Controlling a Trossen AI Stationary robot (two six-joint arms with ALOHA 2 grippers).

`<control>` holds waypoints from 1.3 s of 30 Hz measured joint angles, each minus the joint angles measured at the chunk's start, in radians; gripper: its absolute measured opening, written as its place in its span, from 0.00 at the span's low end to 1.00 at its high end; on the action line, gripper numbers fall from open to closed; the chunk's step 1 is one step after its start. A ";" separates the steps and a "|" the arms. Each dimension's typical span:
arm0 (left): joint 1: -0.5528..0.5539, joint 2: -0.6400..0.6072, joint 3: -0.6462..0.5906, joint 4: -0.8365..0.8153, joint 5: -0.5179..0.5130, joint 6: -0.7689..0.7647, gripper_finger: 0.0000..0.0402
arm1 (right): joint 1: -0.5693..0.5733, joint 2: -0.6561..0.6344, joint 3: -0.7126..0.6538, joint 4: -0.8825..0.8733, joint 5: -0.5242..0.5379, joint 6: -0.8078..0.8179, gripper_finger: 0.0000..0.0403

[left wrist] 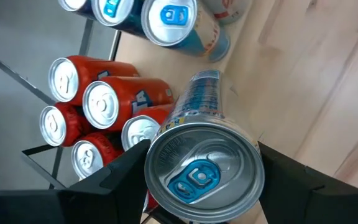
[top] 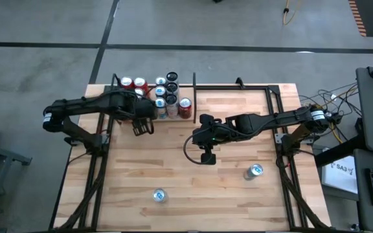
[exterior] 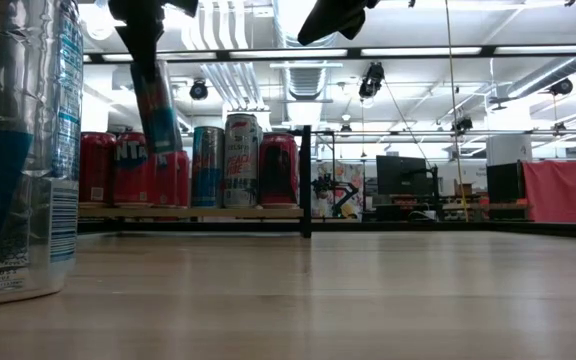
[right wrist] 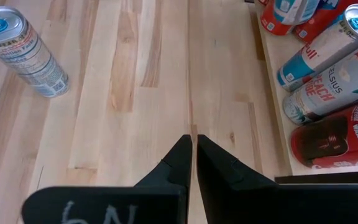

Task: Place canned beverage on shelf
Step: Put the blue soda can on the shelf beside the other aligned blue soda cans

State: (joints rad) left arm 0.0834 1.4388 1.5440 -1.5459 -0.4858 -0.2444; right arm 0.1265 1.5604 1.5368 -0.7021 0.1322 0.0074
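Note:
A slim silver-and-blue can (left wrist: 197,106) hangs tilted in my left gripper (top: 142,125), just in front of the shelf (exterior: 208,212). In the low view the held can (exterior: 158,105) is above the height of the plank floor. The shelf's narrow bay at the far left holds several upright red, blue and white cans (top: 160,97). My right gripper (right wrist: 191,142) is shut on nothing and hovers over the middle of the table (top: 207,154). My left gripper pinches the can between its two fingers (left wrist: 120,171), on opposite sides of the wall just below the top rim (left wrist: 165,132). The fingers come from above, slanting toward the far edge. The can hangs below them, tilted and clear of table and shelf.
Two more silver cans stand on the table, one near the front edge (top: 158,195) and one toward the right (top: 254,171). The front one looms at the left of the low view (exterior: 18,150). The black frame's wider bay (top: 238,87) spans the far right.

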 joint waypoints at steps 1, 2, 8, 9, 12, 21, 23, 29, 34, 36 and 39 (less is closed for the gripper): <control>0.000 0.008 0.000 0.001 0.000 0.000 0.55 | 0.000 0.000 0.000 0.000 0.000 0.000 0.03; 0.000 0.017 0.000 0.002 0.000 0.000 0.55 | 0.000 0.000 0.000 0.000 0.000 0.000 0.03; 0.000 0.070 0.000 0.007 -0.001 0.008 0.55 | 0.000 0.000 0.000 -0.004 0.000 0.000 0.03; 0.000 0.078 0.000 0.008 -0.002 0.012 0.55 | 0.000 0.000 0.000 -0.004 0.000 0.000 0.03; 0.000 0.092 -0.002 0.028 -0.002 0.028 0.55 | 0.000 0.000 -0.004 -0.004 0.000 0.000 0.03; 0.011 0.100 -0.014 0.043 -0.001 0.060 0.55 | 0.000 -0.001 -0.021 -0.005 0.000 0.000 0.03; 0.014 0.099 -0.023 0.044 -0.002 0.061 0.55 | 0.000 -0.001 -0.021 -0.005 0.000 0.000 0.03; 0.023 0.098 -0.035 0.084 -0.002 0.080 0.55 | 0.000 -0.001 -0.021 -0.004 0.000 0.000 0.03; 0.033 0.098 -0.035 0.092 -0.001 0.097 0.55 | 0.000 -0.001 -0.024 -0.004 0.000 0.000 0.03; 0.037 0.098 -0.035 0.091 -0.002 0.099 0.55 | 0.000 -0.001 -0.027 -0.003 0.000 0.006 0.03; 0.040 0.098 -0.035 0.092 -0.002 0.105 0.55 | 0.000 -0.001 -0.036 -0.003 0.000 0.008 0.03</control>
State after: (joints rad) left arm 0.1234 1.5372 1.5085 -1.4538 -0.4875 -0.1390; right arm 0.1265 1.5597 1.5010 -0.7047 0.1322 0.0158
